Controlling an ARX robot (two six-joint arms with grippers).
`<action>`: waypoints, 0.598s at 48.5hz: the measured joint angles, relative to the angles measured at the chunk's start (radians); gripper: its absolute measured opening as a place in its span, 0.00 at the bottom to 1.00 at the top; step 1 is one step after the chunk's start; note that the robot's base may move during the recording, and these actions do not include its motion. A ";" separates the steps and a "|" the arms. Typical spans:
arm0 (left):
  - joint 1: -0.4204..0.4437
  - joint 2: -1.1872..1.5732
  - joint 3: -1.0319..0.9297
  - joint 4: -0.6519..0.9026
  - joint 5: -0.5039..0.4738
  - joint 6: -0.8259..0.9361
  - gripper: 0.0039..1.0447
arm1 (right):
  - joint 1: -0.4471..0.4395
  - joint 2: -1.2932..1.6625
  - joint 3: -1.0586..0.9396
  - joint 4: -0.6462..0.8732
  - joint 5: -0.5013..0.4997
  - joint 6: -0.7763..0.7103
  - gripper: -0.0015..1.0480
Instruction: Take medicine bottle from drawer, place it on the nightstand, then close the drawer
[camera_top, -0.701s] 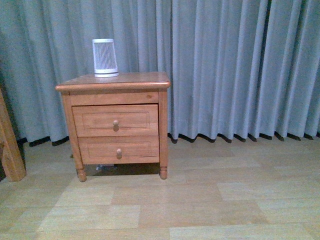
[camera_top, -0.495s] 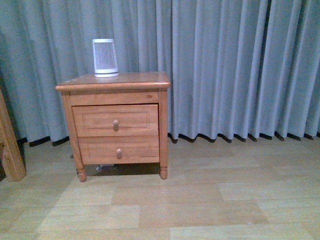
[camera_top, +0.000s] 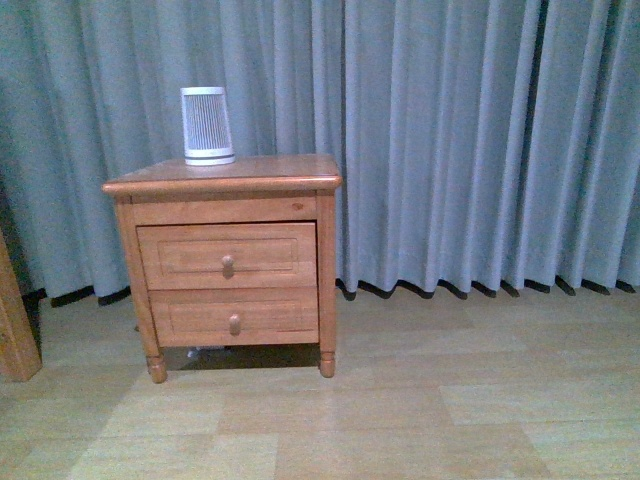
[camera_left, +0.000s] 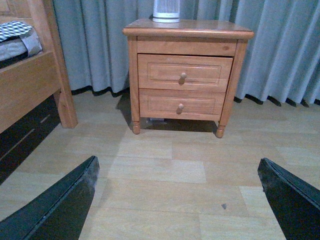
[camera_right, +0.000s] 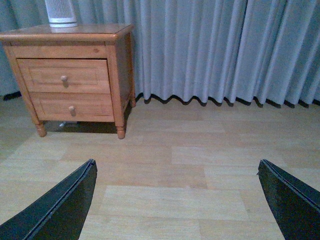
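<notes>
Beside the nightstand (camera_left: 187, 47), only the left wrist view shows checkered bedding (camera_left: 14, 31).

The orange-brown wooden nightstand (camera_top: 220, 185) stands upright on short turned feet at about 10 o'clock in the front view. Its taller upper drawer (camera_top: 185, 256), with a recessed panel front and one round knob (camera_top: 228, 263), appears fully pushed in

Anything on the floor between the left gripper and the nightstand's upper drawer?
Nothing: the left wrist view shows only bare pale plank floor between the left gripper and the orange-brown wooden nightstand's closed upper knobbed drawer.
</notes>
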 joint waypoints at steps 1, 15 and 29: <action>0.000 0.000 0.000 0.000 0.000 0.000 0.94 | 0.000 0.000 0.000 0.000 0.000 0.000 0.93; 0.000 0.000 0.000 0.000 0.000 0.000 0.94 | 0.000 0.000 0.000 0.000 0.000 0.000 0.93; 0.000 -0.001 0.000 0.000 -0.001 0.000 0.94 | 0.000 0.000 0.000 0.000 -0.001 0.000 0.93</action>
